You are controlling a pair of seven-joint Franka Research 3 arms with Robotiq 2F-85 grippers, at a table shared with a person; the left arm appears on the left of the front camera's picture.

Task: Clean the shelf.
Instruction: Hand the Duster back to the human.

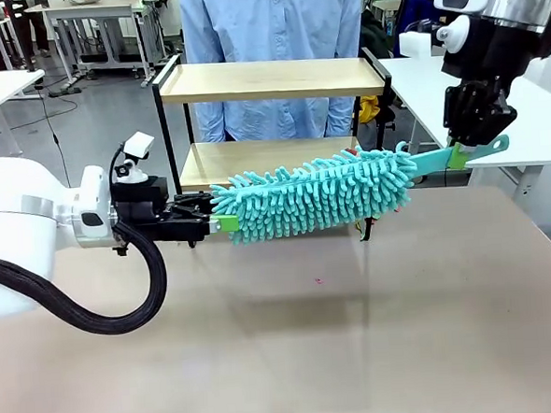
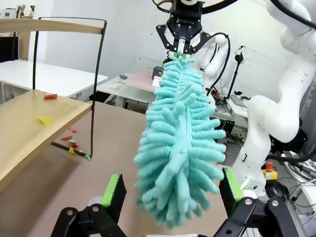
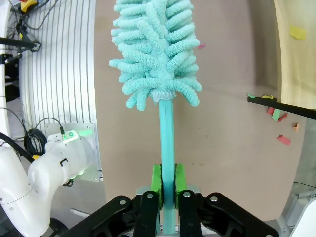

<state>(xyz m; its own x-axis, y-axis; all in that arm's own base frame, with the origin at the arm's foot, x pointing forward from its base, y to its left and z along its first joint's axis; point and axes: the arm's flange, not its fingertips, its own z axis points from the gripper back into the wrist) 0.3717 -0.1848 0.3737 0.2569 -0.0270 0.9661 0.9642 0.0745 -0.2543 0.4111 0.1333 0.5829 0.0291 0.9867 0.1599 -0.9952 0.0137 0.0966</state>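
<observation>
Right gripper (image 3: 167, 185) clamps duster (image 1: 317, 197) handle at 3 o'clock of shelf (image 1: 272, 80); left gripper (image 2: 170, 190) spread wide around its tip.

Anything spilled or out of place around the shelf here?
Yes: small red and yellow scraps litter the lower wooden board of the black-framed shelf, and more lie on the brown tabletop by its foot.
</observation>
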